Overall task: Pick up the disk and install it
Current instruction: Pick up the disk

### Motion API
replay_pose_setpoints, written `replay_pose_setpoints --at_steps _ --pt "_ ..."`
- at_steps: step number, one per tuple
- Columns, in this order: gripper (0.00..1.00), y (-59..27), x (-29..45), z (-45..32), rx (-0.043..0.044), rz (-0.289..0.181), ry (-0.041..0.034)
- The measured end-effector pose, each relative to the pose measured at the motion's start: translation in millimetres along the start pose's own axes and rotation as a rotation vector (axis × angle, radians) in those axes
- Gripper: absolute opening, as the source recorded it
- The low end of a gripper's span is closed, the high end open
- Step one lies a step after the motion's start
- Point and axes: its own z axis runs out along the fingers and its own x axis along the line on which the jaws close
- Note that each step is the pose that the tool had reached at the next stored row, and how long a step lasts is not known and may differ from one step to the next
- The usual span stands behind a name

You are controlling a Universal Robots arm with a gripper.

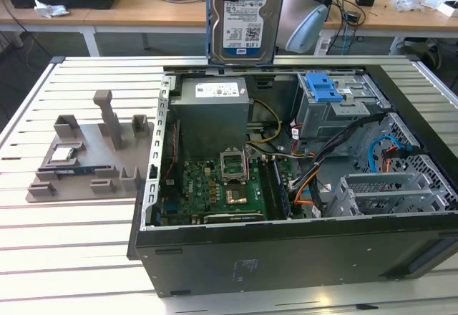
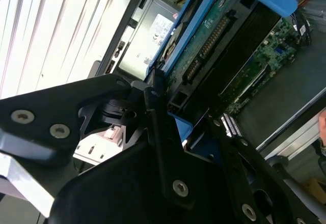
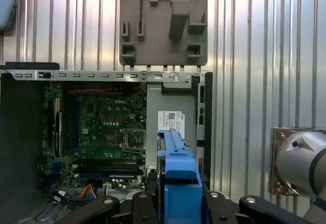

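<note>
Held aloft over an open computer case (image 1: 286,258) on a slatted worktop (image 1: 71,258): the disk (image 1: 243,14), upright, white-and-blue label facing the exterior view. Jaws clenched on its blue frame (image 3: 175,173), a black finger (image 2: 155,117) pressed against the frame's edge in the second wrist view. Below, motherboard (image 1: 222,186) exposed, and a blue caddy (image 1: 325,86) seated in the drive cage toward the exterior view's right. On the exterior view's left, just beside the case, a grey fixture (image 1: 86,150) carrying a small square chip (image 1: 61,154). Behind the disk, the silver arm (image 1: 308,7).
</note>
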Motion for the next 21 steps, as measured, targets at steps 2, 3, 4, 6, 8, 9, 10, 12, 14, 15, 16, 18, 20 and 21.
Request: replay_pose_setpoints --at_steps 2,3,4,6,8,9,10,12,14,15,16,18,20,21 --pt "0.37 -1.4 1.8 0.4 0.0000 0.000 0.0001" --pt "0.37 -2.0 2.5 0.5 -0.0001 0.000 0.0002" --pt "0.37 -2.6 3.4 0.8 -0.0001 0.000 0.0002" --pt "0.37 -4.2 5.1 1.2 -0.0001 0.000 0.0002" --pt "0.37 -5.6 6.5 1.6 -0.0001 0.000 0.0003" --pt "0.37 -6.7 7.5 1.9 -0.0001 0.000 0.0002" --pt "0.37 -7.5 8.2 2.0 -0.0002 0.000 0.0003" --pt "0.37 -9.8 10.4 2.7 -0.0002 0.000 0.0003" --pt "0.37 -12.1 12.5 3.4 -0.0001 0.000 0.0003" --pt "0.37 -13.6 14.0 3.8 -0.0001 0.000 0.0003" --pt "0.37 -14.5 14.8 4.0 -0.0001 0.000 0.0003" --pt "0.37 -15.9 16.3 4.4 -0.0001 0.000 0.0003" --pt "0.37 -17.3 17.9 4.9 -0.0001 0.000 0.0003" --pt "0.37 -18.1 18.6 5.1 -0.0001 0.000 0.0003"
